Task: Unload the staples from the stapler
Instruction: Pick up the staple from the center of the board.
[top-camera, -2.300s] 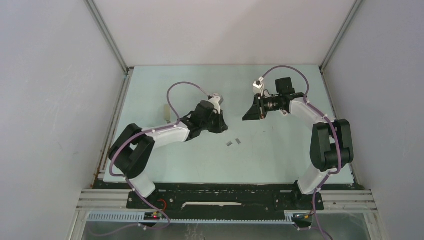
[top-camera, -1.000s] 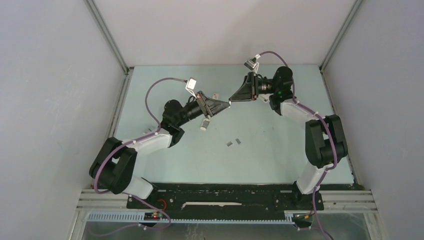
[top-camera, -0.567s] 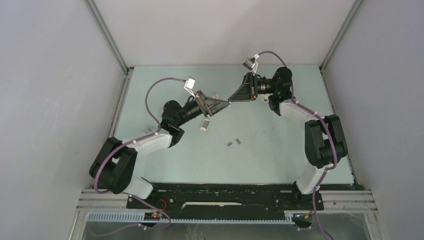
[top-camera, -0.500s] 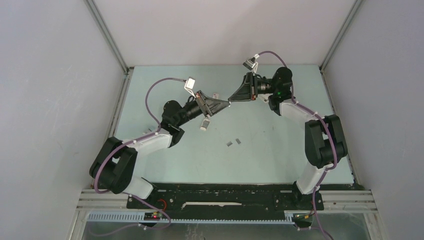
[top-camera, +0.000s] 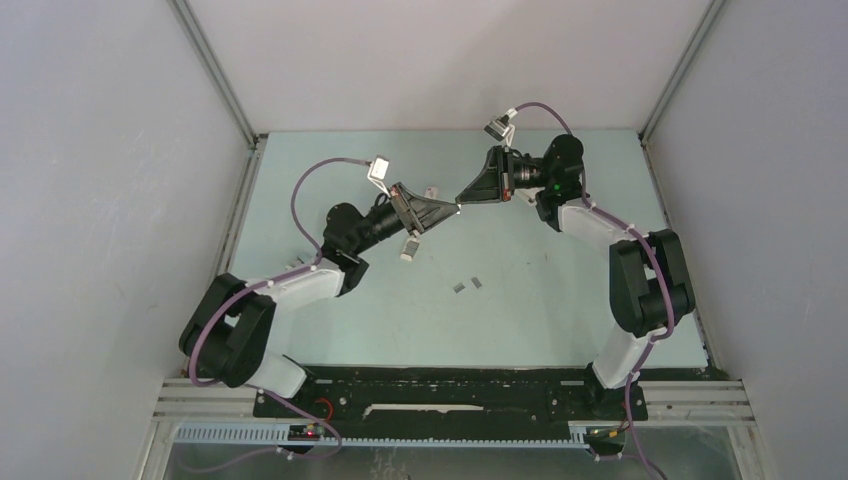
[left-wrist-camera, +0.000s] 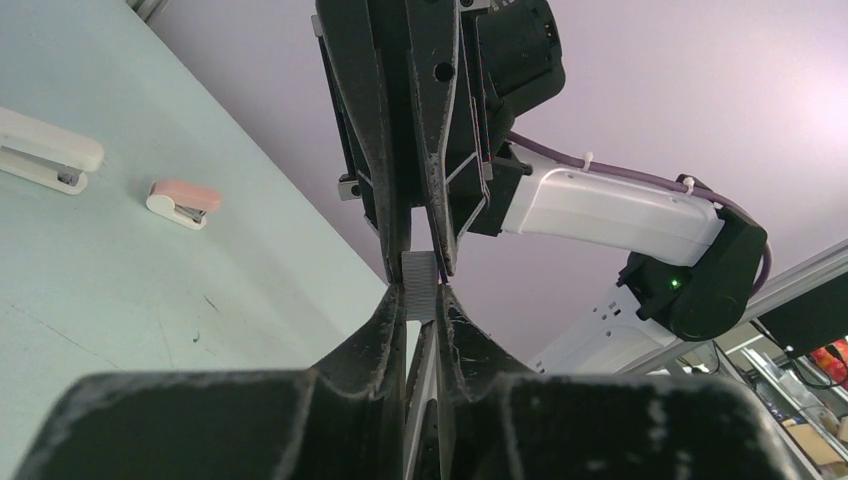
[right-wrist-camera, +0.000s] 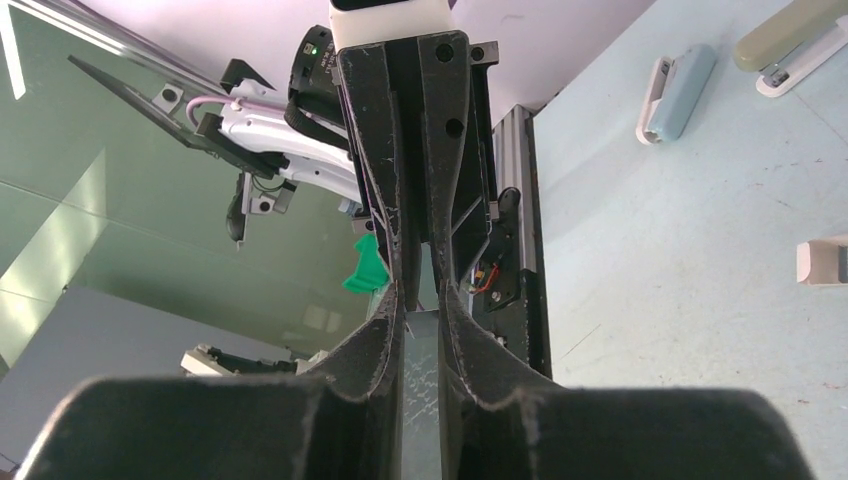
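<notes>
Above the counter, left fingers and right fingers both pinch the staples; pulling apart could snap them.

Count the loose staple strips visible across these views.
3. On the table, a left strip beside a right strip; the third strip is pinched between the left gripper and right gripper. Others may be hidden.

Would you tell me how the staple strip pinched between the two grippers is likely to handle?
The staple strip looks tiny beside the left gripper and right gripper, so probably very light. Its ribbed face suggests glued staples, perhaps snapping if bent. Smooth metal may slip.
</notes>
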